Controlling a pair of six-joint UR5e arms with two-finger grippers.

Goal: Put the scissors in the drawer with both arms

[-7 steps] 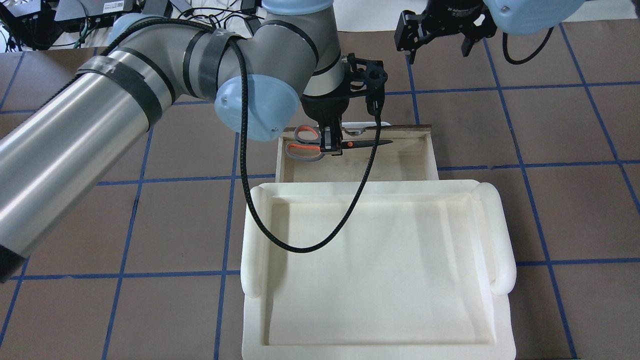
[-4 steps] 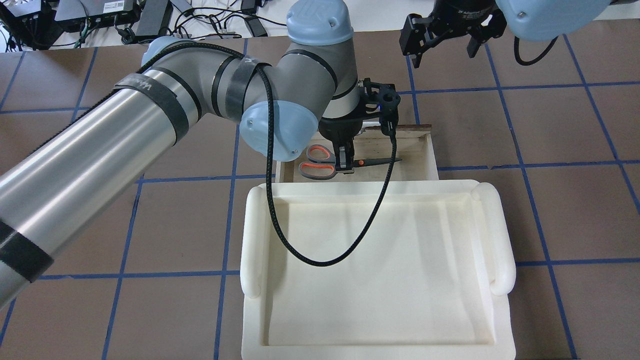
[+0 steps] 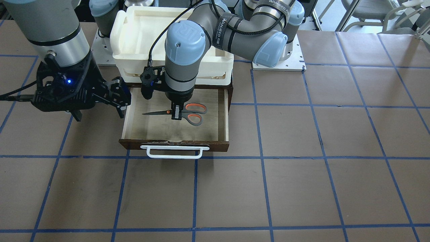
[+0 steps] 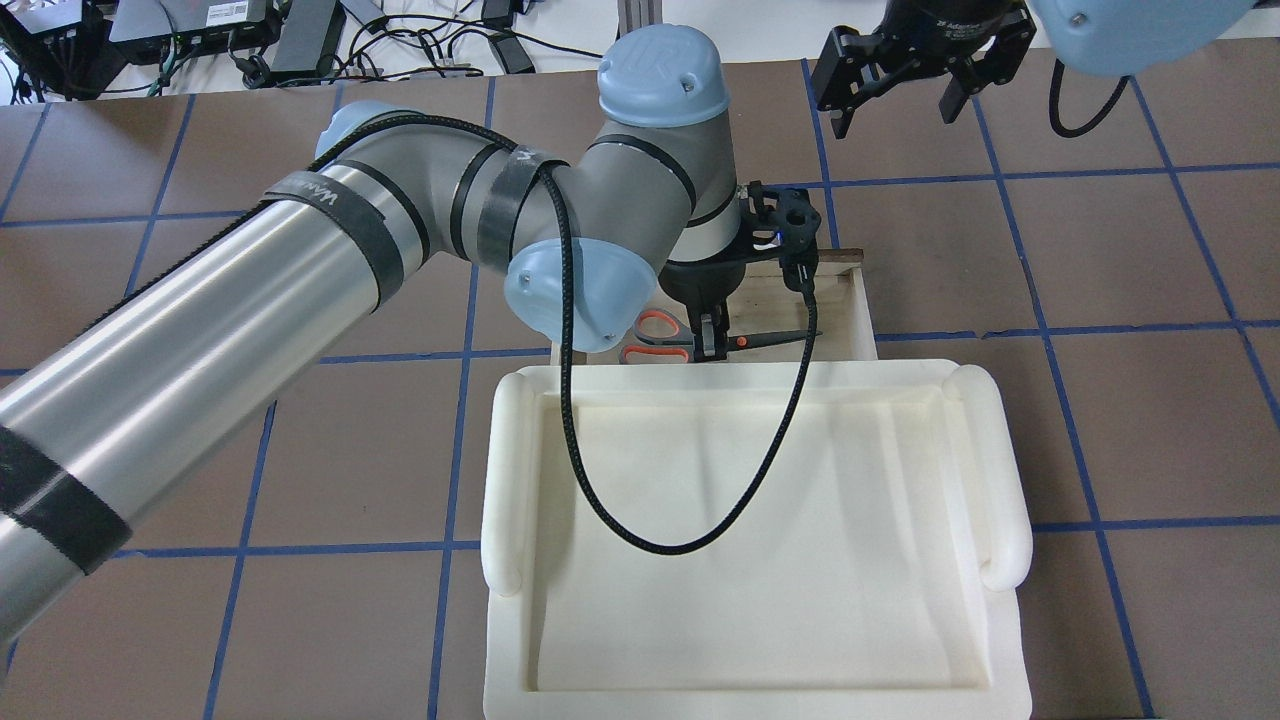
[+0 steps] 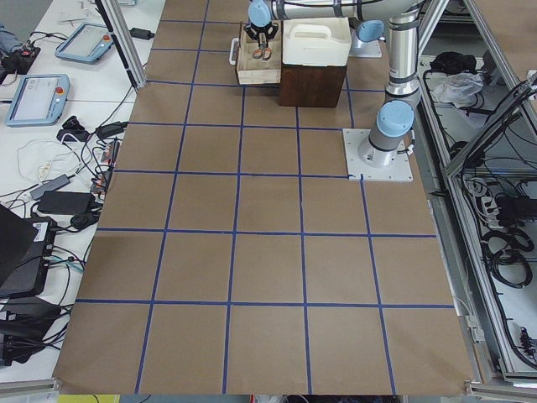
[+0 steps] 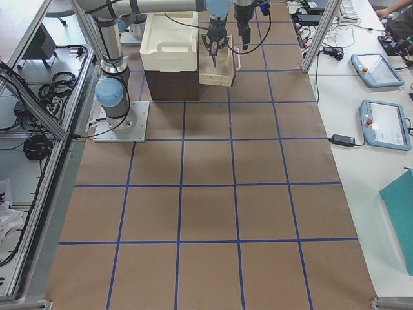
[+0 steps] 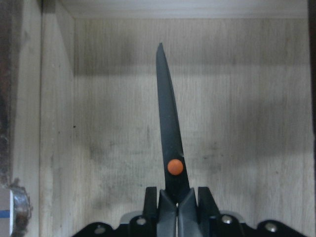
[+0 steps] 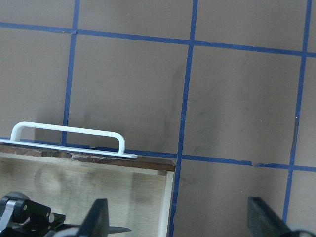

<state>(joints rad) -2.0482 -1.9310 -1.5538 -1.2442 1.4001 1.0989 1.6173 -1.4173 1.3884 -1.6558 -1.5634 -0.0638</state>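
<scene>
Brown paper squared off with blue tape covered the worktop [image 3: 302,188]. Near the robot's base a dark cabinet [image 5: 310,84] carried a white foam tray [image 4: 1000,470] on top. The drawer [image 3: 226,114] stood pulled out toward the operators' side, with its white bar handle [image 3: 171,157] in front and its pale plywood floor showing. From overhead the tray hid the drawer's rear strip and cut off part of 1 handle loop. The left arm [image 4: 300,260] covered more of the handles with its blue joint cap.

The left gripper [image 3: 176,116] reached straight down into the drawer, its 2 fingers [image 7: 202,202] pinching the scissors [image 7: 169,128] just behind the orange pivot dot. The blades were closed and level, with the tip pointing toward the drawer wall on the robot's right and the handles toward its left. Whether the scissors touched the drawer floor or hung just above it could not be told.

The right gripper [image 4: 897,100] hung over bare worktop near the drawer's front corner on the robot's right, fingers spread wide and holding nothing. Its own camera caught the 2 fingertips at the bottom edge of the frame, and also part of the drawer and the left gripper. Both side views were too distant to show anything of the grip.
</scene>
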